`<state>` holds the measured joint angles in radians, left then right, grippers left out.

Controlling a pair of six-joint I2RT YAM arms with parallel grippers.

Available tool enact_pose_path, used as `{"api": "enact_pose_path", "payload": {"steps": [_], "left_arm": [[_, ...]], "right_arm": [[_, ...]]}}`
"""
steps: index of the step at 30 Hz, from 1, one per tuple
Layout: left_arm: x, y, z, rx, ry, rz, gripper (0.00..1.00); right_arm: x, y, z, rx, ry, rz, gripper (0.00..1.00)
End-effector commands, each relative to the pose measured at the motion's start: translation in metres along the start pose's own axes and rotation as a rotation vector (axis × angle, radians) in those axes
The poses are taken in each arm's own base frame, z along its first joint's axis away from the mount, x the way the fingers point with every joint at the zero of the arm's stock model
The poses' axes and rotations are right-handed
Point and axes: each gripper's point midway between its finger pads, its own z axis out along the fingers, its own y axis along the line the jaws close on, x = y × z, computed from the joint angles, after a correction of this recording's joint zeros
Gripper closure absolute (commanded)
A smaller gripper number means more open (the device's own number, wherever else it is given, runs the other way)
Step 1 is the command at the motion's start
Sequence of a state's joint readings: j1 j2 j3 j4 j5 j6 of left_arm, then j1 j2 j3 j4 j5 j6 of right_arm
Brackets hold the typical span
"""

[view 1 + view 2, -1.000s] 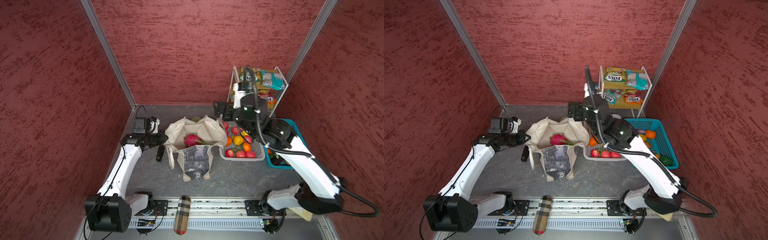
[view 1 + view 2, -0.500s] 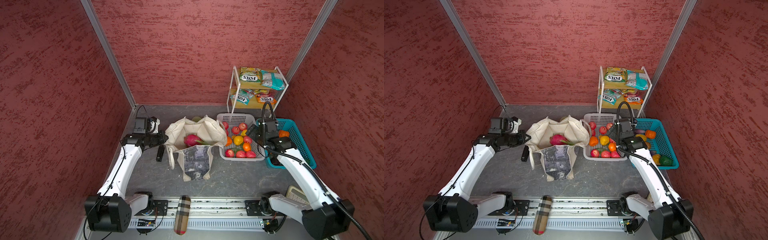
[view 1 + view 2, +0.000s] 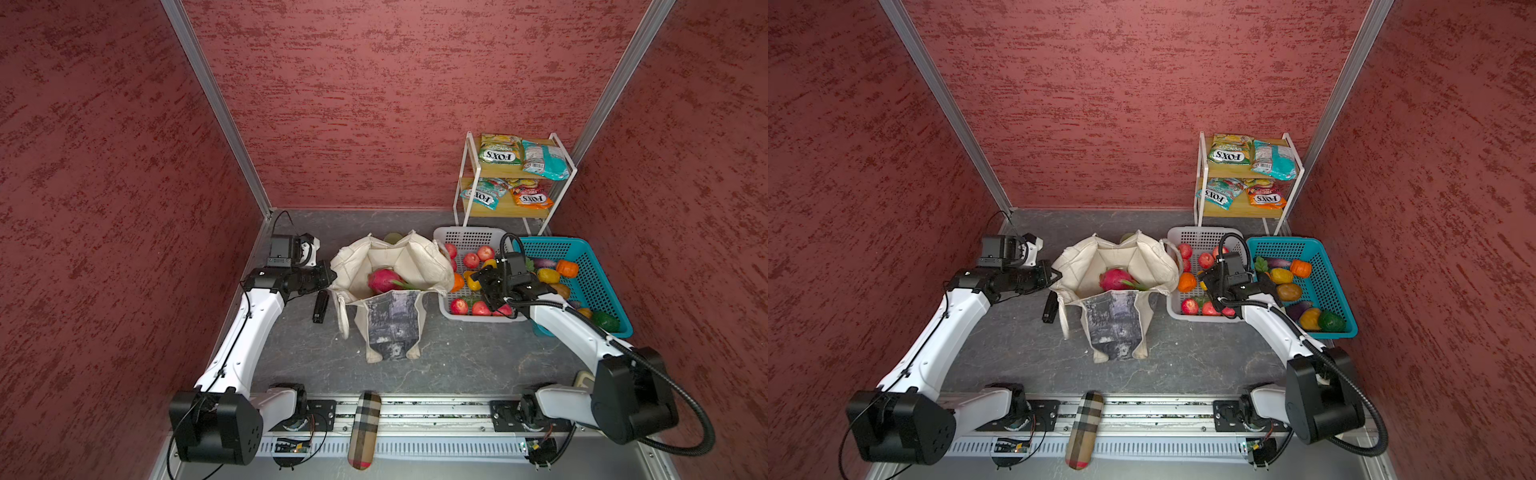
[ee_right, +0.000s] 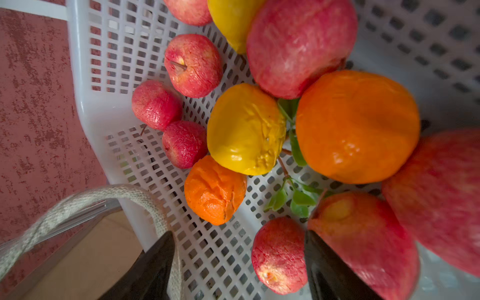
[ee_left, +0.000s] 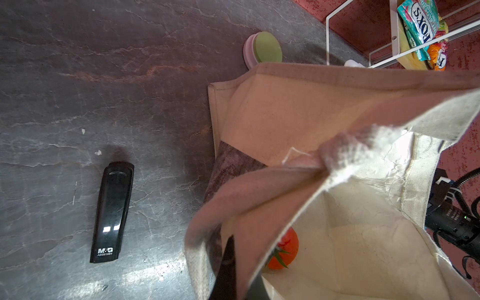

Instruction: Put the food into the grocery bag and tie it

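The cream grocery bag (image 3: 395,259) (image 3: 1121,259) stands open mid-table, with a pink dragon fruit (image 3: 384,279) (image 3: 1116,279) inside. My left gripper (image 3: 330,274) (image 5: 235,262) is shut on the bag's left rim and holds the cloth up. A red tomato (image 5: 284,248) lies on the bag's floor. My right gripper (image 3: 484,286) (image 4: 239,239) hangs open low over the white basket (image 3: 446,307) of food. A small red fruit (image 4: 279,255) sits between its jaws, close to one finger. One bag strap (image 4: 78,205) drapes over the basket's rim. FOX'S packets (image 3: 500,151) lie on the rack.
A blue basket (image 3: 598,266) of toy vegetables stands right of the white one. The white wire rack (image 3: 515,183) is at the back right. A black stapler (image 3: 321,306) (image 5: 113,207) lies left of the bag, and a green-pink round box (image 5: 265,49) behind it. A plaid case (image 3: 364,428) rests on the front rail.
My right arm has swung from high behind the bag down into the white basket, and its jaws have narrowed a little. The left arm and the bag have not moved.
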<state>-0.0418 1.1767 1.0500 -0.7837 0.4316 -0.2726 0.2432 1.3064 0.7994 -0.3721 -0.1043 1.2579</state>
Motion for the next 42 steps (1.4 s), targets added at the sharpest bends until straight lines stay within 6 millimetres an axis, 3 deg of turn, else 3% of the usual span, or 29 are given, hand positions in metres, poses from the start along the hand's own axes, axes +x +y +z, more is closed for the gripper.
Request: {"api": "enact_pose_path", "payload": {"steps": [1,9,26,42], "left_arm": [[-0.004,-0.006,-0.002,0.014,-0.027,0.03,1.0],[-0.004,-0.006,-0.003,0.018,-0.028,0.033,1.0],[-0.002,-0.009,-0.001,0.024,-0.02,0.037,1.0],[-0.002,-0.01,-0.002,0.026,-0.021,0.04,1.0]], "right_arm": [[-0.001,0.027,-0.008,-0.088,-0.038,0.074,0.22],[0.001,0.036,0.002,-0.107,-0.08,0.181,0.24],[0.014,0.044,0.039,-0.036,-0.086,0.201,0.18],[0.014,0.035,0.058,0.014,-0.119,0.199,0.32]]}}
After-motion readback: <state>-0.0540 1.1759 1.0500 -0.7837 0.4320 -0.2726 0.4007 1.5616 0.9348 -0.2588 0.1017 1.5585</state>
